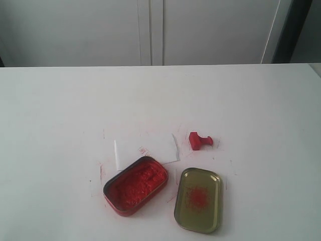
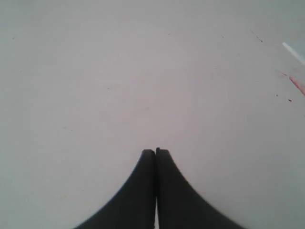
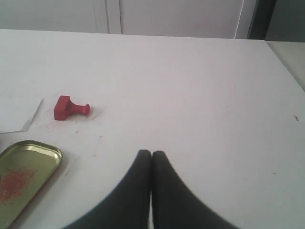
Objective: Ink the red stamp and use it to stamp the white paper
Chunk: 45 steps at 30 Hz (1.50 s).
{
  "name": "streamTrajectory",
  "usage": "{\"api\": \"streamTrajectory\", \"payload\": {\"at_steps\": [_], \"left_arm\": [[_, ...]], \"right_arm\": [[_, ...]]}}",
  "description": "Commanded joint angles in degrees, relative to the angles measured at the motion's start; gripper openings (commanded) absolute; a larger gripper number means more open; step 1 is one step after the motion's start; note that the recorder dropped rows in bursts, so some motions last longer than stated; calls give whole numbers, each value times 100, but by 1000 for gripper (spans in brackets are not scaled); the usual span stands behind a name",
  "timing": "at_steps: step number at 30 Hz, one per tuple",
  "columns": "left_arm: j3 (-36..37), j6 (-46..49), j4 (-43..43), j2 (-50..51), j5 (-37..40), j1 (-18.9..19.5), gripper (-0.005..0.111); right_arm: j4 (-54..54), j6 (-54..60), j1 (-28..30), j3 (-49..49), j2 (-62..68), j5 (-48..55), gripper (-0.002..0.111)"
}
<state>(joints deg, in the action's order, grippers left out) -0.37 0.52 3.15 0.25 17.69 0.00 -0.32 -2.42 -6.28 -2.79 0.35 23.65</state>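
Observation:
The red stamp (image 1: 199,140) lies on its side on the white table, knob pointing right, just right of the white paper (image 1: 145,149). The stamp (image 3: 68,108) also shows in the right wrist view, far from my right gripper (image 3: 151,152), which is shut and empty. A corner of the paper (image 3: 19,113) shows there too. My left gripper (image 2: 155,150) is shut over bare table, with nothing in it. Neither gripper appears in the exterior view.
A red-filled ink tin (image 1: 135,185) overlaps the paper's near edge. Its gold lid (image 1: 198,199) with a red smudge lies to the right, also in the right wrist view (image 3: 24,176). Red ink smears mark the table around them. Grey cabinet doors stand behind the table.

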Motion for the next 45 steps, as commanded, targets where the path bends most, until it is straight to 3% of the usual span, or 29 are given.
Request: {"api": "streamTrajectory", "payload": {"at_steps": [1, 6, 45], "left_arm": [[37, -52, 27, -25, -7, 0, 0], [37, -52, 27, -25, -7, 0, 0], [37, -52, 27, -25, -7, 0, 0]], "right_arm": [[-100, -6, -21, 54, -35, -135, 0], [-100, 685, -21, 279, -35, -359, 0], [351, 361, -21, 279, -35, -358, 0]]}}
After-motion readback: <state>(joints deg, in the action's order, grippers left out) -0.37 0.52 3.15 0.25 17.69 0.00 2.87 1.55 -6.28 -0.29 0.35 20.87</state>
